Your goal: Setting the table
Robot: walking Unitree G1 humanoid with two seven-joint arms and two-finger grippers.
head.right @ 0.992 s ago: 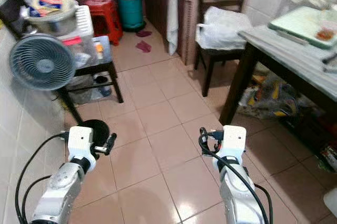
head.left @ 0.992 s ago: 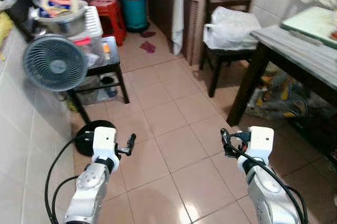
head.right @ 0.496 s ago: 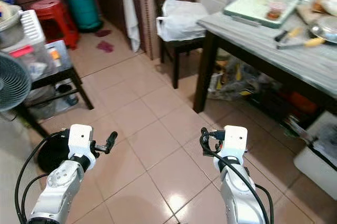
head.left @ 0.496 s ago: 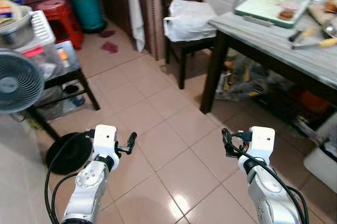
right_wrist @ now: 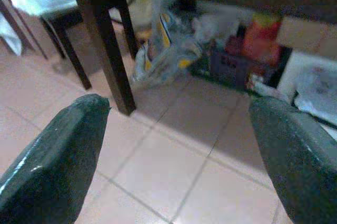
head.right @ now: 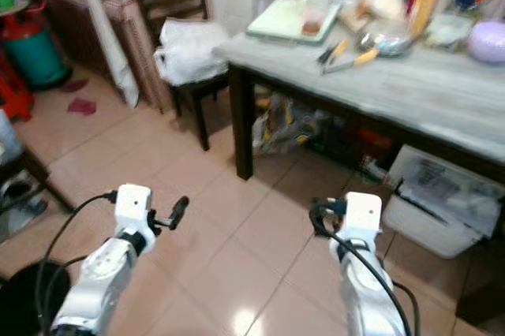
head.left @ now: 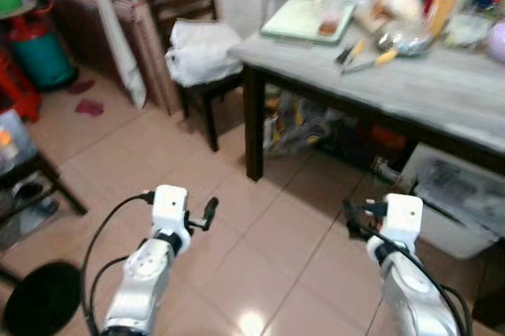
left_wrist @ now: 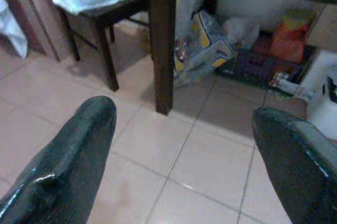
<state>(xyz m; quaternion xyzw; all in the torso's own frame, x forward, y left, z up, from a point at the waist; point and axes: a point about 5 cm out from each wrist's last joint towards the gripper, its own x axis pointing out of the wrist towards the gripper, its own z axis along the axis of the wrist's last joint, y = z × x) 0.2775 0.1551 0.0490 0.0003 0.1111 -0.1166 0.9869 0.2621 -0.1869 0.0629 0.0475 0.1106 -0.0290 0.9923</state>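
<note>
Left eye view. A grey-topped table (head.left: pixel 410 91) with dark legs stood ahead and to the right, bearing a pale green tray (head.left: pixel 304 20), a cup (head.left: pixel 333 6) on the tray, utensils (head.left: pixel 364 56) with yellow handles and a blurred cluster of bottles and bowls along the far edge; no label was legible. A white plastic bag (head.left: pixel 201 50) lay on a dark chair (head.left: pixel 189 28) beside the table. The left gripper (head.left: pixel 207 214) and right gripper (head.left: pixel 351 218) were held at about table-top height over the tiled floor (head.left: pixel 268 225), well apart from the table.

Right eye view. The same scene; a white bin (head.right: pixel 442 202) under the table carried print too small to read.

Left wrist view. The two black fingers (left_wrist: pixel 79 150) stood wide apart, with nothing between them; a table leg (left_wrist: pixel 162 40) and packets with unreadable print lay beyond.

Right wrist view. The fingers (right_wrist: pixel 63 155) were likewise spread and held nothing; clutter under the table was indistinct.
</note>
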